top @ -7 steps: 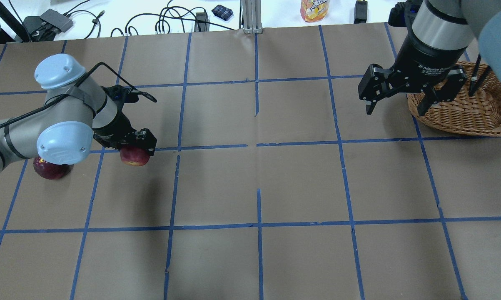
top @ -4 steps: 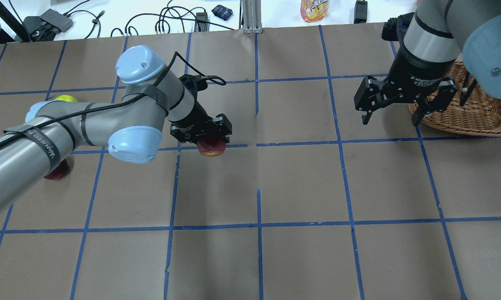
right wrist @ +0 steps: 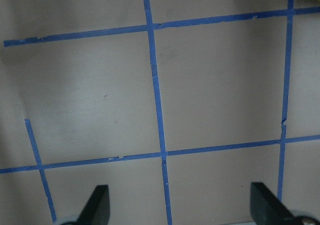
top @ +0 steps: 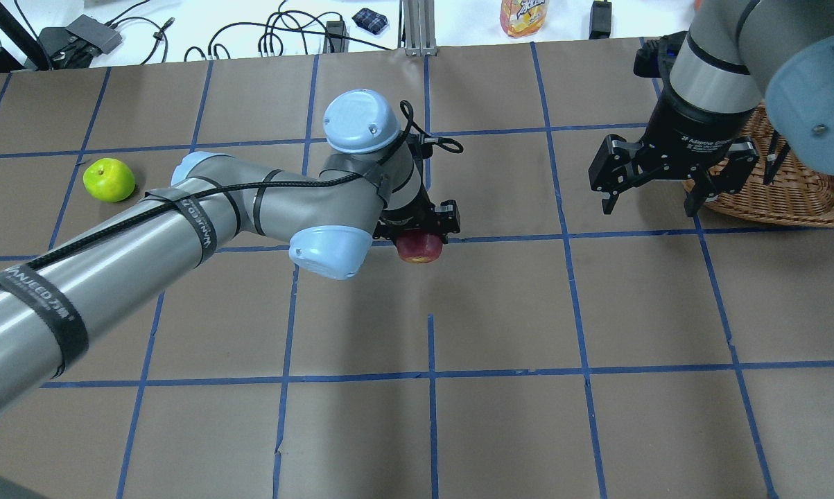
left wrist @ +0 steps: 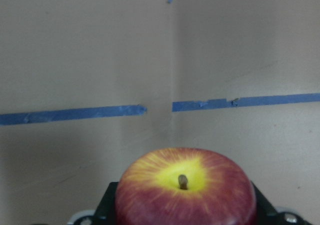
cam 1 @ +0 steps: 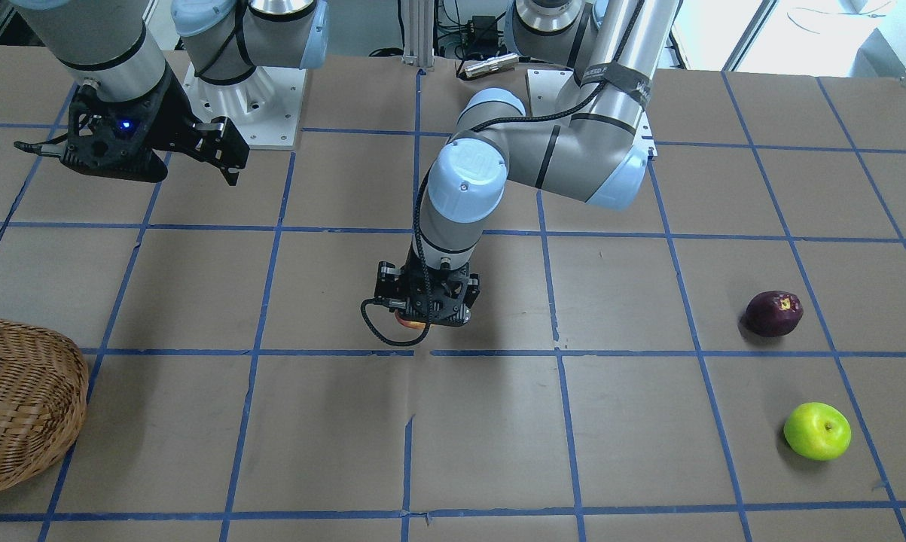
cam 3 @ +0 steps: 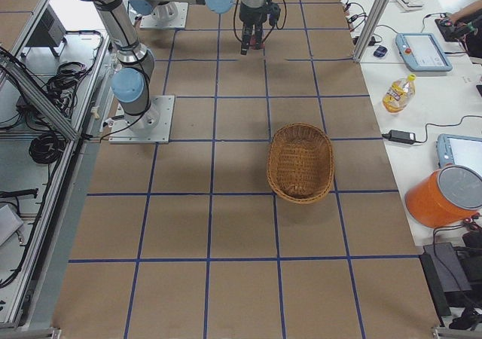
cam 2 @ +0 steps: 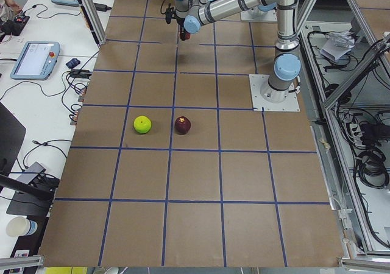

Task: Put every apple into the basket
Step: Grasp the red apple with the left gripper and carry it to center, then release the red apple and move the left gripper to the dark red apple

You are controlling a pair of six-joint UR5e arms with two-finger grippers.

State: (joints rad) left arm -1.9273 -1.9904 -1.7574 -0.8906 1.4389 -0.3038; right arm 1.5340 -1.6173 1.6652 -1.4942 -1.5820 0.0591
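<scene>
the left gripper [top: 421, 234] is clamped on the red apple [top: 419, 248] and carries it off the table [top: 500, 305], near the table's middle, over a blue tape line; the arm reaches in from the overhead view's left and its wrist points straight down; in the left wrist view the red apple [left wrist: 185, 187] sits between the dark finger pads, its yellow patch and stem facing the camera, with brown paper and tape well beneath it; from the front only a sliver of red and yellow shows under the gripper body.

the right gripper [top: 649, 206] hangs above bare paper just beside the basket [top: 798, 194], on the side nearer the table's middle; its jaws are spread wide with nothing between them; the right wrist view shows two fingertips [right wrist: 97, 202] at the bottom corners and only taped paper between.

the basket sits at the robot's right end of the table, towards the far edge in the overhead view.

the green apple [cam 1: 817, 430] and the maroon apple [cam 1: 774, 313] rest on the paper at the robot's left end, near each other but apart, well away from the basket; in the overhead view the left arm hides the maroon apple.
</scene>
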